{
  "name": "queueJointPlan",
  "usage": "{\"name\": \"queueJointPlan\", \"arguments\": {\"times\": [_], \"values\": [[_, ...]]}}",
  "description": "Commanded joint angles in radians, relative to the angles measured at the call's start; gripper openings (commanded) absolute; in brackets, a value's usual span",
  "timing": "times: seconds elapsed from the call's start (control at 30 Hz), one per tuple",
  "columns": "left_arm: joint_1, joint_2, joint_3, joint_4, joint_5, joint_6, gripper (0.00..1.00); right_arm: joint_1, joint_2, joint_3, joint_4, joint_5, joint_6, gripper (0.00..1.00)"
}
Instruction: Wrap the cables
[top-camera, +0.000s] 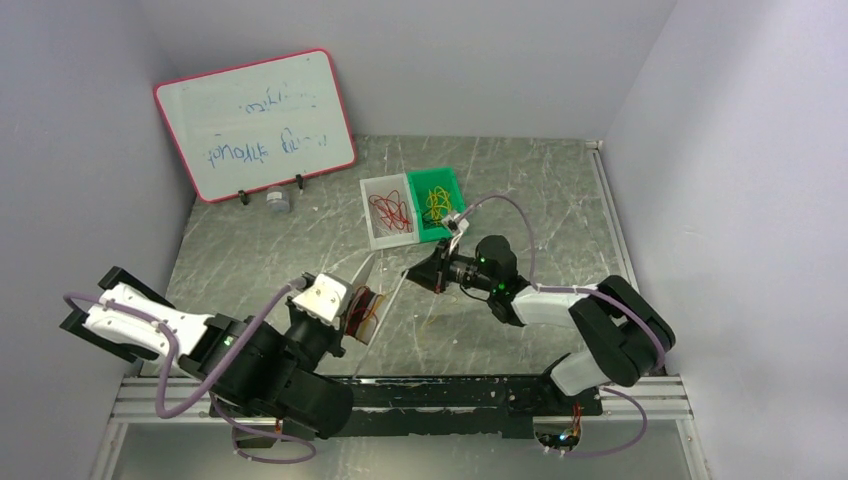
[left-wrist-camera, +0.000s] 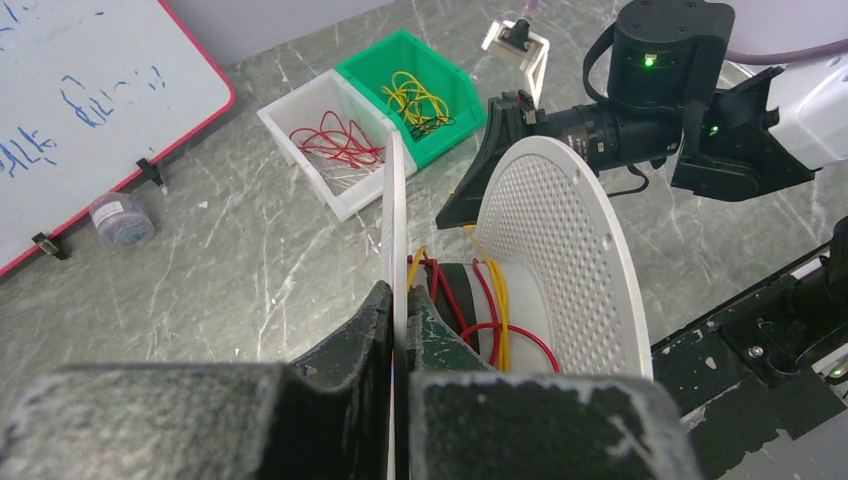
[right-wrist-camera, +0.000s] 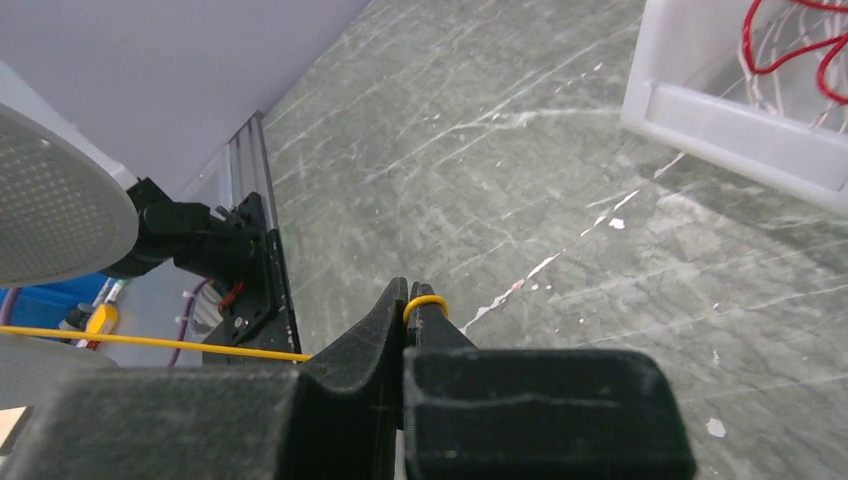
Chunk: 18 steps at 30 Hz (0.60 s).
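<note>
Winding yellow cable (right-wrist-camera: 150, 342), pinched in right gripper (right-wrist-camera: 407, 300), taut leftward from fingers (right-wrist-camera: 370, 330), onto spool (left-wrist-camera: 560, 250) clamped by left gripper (left-wrist-camera: 398, 318); next likely looping round it.

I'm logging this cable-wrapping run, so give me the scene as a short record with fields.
left end effector: shut on the near flange of the spool
right end effector: shut on a yellow cable stretched toward the spool
spool core: red and yellow cables wound on it
white bin: red cables
green bin: yellow cables
</note>
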Motion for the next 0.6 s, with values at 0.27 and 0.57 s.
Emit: {"name": "queueJointPlan", "arguments": {"times": [0.27,0.57], "values": [[-0.021,0.064,0.08,0.067,-0.21,-0.131,0.07,0.016,0.104,-0.078,-0.111,0.212,-0.061,0.0],[0.055,0.216,0.086,0.067,-0.179,-0.154,0.07,0.033,0.111,-0.065,-0.127,0.224,-0.064,0.0]]}}
